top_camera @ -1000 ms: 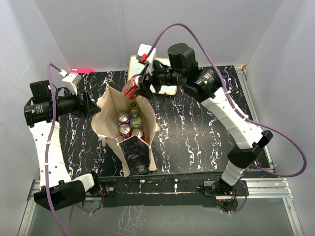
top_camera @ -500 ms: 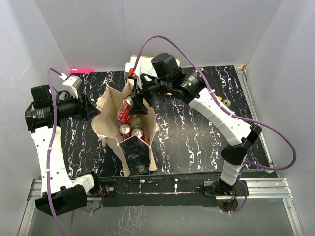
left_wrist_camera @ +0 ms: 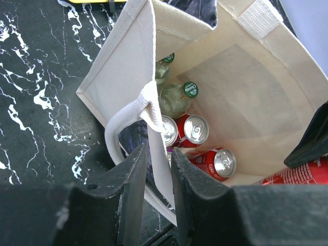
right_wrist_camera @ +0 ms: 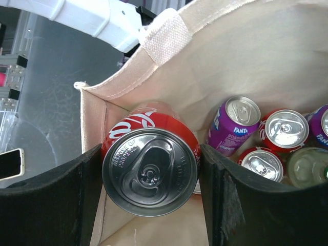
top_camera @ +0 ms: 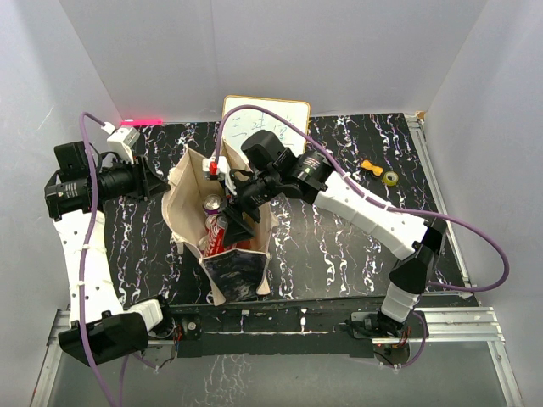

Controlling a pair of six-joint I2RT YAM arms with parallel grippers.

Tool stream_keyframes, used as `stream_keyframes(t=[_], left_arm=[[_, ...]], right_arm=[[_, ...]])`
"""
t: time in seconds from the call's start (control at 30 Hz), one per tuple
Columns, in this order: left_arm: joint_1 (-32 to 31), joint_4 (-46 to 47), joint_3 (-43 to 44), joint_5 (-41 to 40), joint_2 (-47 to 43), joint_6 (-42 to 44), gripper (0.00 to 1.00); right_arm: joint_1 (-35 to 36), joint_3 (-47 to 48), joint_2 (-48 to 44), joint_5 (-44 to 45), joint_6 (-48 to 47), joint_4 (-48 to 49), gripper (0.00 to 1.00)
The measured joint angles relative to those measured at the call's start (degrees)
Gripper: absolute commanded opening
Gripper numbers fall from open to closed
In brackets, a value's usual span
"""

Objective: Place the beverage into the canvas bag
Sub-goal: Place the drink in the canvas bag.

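right claw (top_camera: 229,219) with red can (right_wrist_camera: 149,177) filling canvas bag (top_camera: 181,199) mouth, cans (right_wrist_camera: 279,128) crowding floor

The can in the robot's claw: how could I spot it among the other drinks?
Find the beige bag standing on the black marbled table. Just inside its open mouth, the right gripper clamps a red can between two black fingers. It alone is held up near the rim; the purple can, other red cans and green-capped bottles sit loose at the bottom.

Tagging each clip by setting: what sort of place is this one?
Probably a lab test cell, not a home or shop: plain white panel walls box in a black marbled table edged by aluminium frame rails, with a handwritten whiteboard behind.
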Motion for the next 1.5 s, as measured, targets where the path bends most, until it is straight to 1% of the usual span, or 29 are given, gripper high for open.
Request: stream_keyframes(t=[0.2,0.3,0.4,0.67,0.83,1.0,1.27,1.5], left_arm=[[0.0,2.71,-0.2,1.16,0.0,-1.66,0.0],[0.0,4.07,-0.2,1.64,0.0,-2.16,0.0],[-0.02,4.74,-0.2,1.95,-0.11,-2.32,0.0],[-0.04,6.4,-1.84,2.91,-3.54,-2.4,0.0],[-0.04,7.5,-2.78,3.65,-5.49,-2.25,0.0],[-0.04,8.52,-5.64,3.76,-8.24,-2.14,0.0],[-0.04,8.04,-6.4,3.72,-10.05,-0.76,0.0],[-0.04,8.24,-6.56,3.69,-9.94,-2.86,0.0]], right_arm=[[0.26,-0.13,-0.46,-2.38,1.84,0.37,0.08],[0.33,-0.17,-0.46,-2.84,2.67,0.37,0.08],[0.37,-0.17,-0.46,-1.38,3.3,0.42,0.08],[1.05,3.39,2.27,10.62,1.25,-0.92,0.08],[1.07,3.41,5.09,14.99,-0.74,-1.51,0.08],[0.98,3.87,7.89,17.49,-2.71,-2.34,0.08],[0.28,8.2,11.02,18.97,-6.36,-5.7,0.08],[-0.59,7.41,11.91,14.97,-11.98,-8.55,0.08]])
